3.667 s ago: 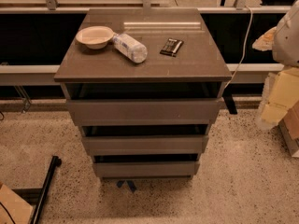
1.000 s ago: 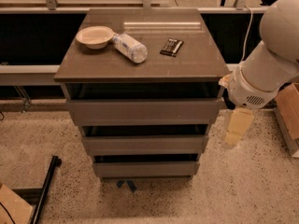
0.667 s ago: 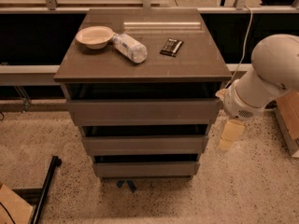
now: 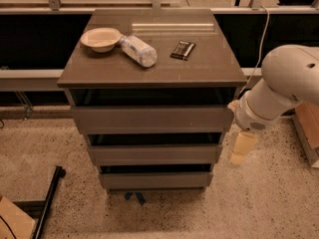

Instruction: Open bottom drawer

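Note:
The grey-brown cabinet [image 4: 149, 73] has three stacked drawers with flat handleless fronts. The bottom drawer [image 4: 155, 180] is the lowest and narrowest, just above the floor, with a dark gap above its front. The middle drawer [image 4: 154, 155] and the top drawer [image 4: 152, 118] sit above it. My white arm [image 4: 284, 88] reaches in from the right. The cream gripper [image 4: 241, 147] hangs down beside the cabinet's right side, level with the middle drawer. It is apart from the bottom drawer and holds nothing that I can see.
On the cabinet top lie a cream bowl [image 4: 101, 38], a plastic bottle on its side [image 4: 138, 50] and a dark snack packet [image 4: 183, 50]. A black bar [image 4: 50, 203] lies on the speckled floor at the lower left. A wooden box edge [image 4: 306, 133] is at the right.
My arm has swung in from the right edge and lowered. The gripper has come closer to the cabinet's right side. The drawers and the things on top have not moved.

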You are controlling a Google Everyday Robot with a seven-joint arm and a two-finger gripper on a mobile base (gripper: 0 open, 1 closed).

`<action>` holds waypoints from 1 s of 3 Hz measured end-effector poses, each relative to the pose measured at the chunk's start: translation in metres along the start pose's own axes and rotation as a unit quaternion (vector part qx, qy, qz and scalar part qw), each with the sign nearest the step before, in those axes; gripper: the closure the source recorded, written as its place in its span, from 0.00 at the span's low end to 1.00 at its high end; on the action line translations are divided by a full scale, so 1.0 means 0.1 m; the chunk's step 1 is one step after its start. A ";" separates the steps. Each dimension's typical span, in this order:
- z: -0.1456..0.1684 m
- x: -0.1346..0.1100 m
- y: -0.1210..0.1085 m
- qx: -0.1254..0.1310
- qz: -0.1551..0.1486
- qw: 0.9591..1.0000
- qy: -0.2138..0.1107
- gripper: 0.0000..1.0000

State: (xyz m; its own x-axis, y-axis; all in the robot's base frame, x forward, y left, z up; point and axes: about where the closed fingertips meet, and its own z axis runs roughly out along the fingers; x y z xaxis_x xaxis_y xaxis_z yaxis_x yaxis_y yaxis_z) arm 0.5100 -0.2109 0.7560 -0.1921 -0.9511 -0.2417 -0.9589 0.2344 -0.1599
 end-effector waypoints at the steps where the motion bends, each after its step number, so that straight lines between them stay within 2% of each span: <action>1: 0.36 0.00 0.08 -0.015 -0.003 1.000 -0.006 0.00; 2: 0.74 -0.01 0.13 -0.031 -0.013 0.999 -0.042 0.00; 3: 1.05 -0.09 0.08 -0.066 -0.008 0.996 -0.061 0.00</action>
State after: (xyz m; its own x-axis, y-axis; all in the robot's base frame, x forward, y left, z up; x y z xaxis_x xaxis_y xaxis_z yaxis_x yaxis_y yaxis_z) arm 0.5259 -0.1796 0.6567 -0.1574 -0.9212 -0.3559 -0.9823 0.1832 -0.0397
